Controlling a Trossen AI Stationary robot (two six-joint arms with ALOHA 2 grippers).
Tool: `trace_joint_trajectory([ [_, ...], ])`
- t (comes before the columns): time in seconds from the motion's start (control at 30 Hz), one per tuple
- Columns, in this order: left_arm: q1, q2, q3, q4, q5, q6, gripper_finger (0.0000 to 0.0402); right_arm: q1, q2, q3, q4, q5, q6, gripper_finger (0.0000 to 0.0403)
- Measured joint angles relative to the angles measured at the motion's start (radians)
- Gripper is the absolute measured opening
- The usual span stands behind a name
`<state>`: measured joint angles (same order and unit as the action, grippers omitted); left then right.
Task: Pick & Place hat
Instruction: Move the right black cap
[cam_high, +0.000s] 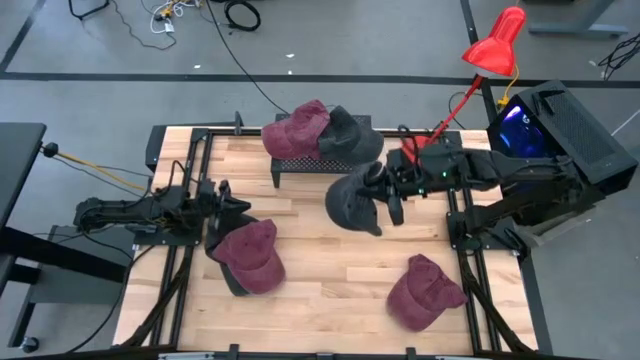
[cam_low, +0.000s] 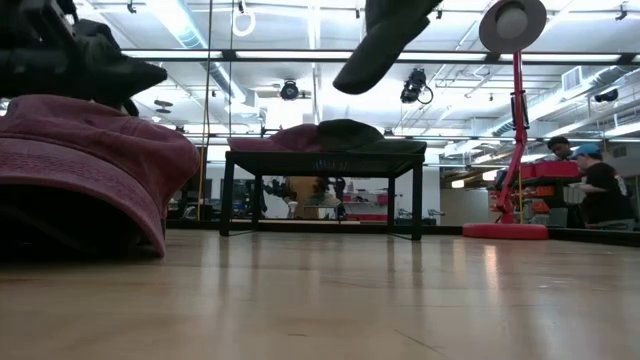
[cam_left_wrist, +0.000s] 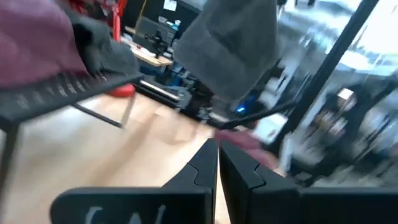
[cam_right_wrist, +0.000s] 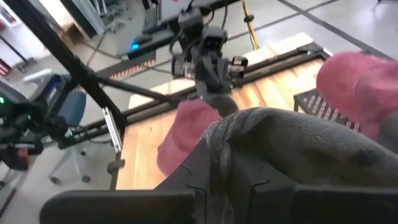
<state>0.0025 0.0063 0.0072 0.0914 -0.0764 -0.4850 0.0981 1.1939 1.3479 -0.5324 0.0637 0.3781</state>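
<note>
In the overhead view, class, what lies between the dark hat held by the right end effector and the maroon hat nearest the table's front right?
Only bare wooden table separates the dark hat from that maroon hat.

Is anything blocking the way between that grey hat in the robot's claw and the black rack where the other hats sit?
Nothing visible does. The right claw holds the grey hat in the air just beside the black rack; only bare table lies between. The rack already carries a maroon hat and a dark hat.

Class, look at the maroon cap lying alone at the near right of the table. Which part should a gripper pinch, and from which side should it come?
Probably the brim. The maroon cap lies apart from the other hats, its flat brim pointing toward the table's front left, a thin edge two fingers can close over. The domed crown is soft and wide. Come from above on the front left; the right gripper is nearest but holds the grey hat.
</note>
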Motion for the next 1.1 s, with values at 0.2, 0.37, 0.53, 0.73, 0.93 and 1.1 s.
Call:
trace_joint_trajectory([
  [0.2,0.000,0.000,0.000,0.047,-0.005,-0.168,0.0021,0.143,0.001,0.000,-0.025,0.158,0.032,0.0029],
  [0.37,0.000,0.000,0.000,0.086,-0.020,-0.268,0.0021,0.248,0.001,0.000,-0.024,0.286,0.097,0.0029],
  [0.53,0.000,0.000,0.000,0.084,-0.020,-0.297,0.0021,0.335,0.009,0.000,-0.018,0.342,0.142,0.0029],
  [0.73,0.000,0.000,0.000,0.088,-0.019,-0.320,0.0021,0.406,0.060,0.000,0.062,0.370,0.210,0.0029],
  [0.93,0.000,0.000,0.000,0.088,0.035,-0.324,0.0021,0.470,0.133,0.000,0.099,0.512,0.280,0.0029],
  [1.1,0.000,0.000,0.000,0.088,0.052,-0.319,0.0021,0.505,0.206,0.000,0.142,0.666,0.331,0.0029],
])
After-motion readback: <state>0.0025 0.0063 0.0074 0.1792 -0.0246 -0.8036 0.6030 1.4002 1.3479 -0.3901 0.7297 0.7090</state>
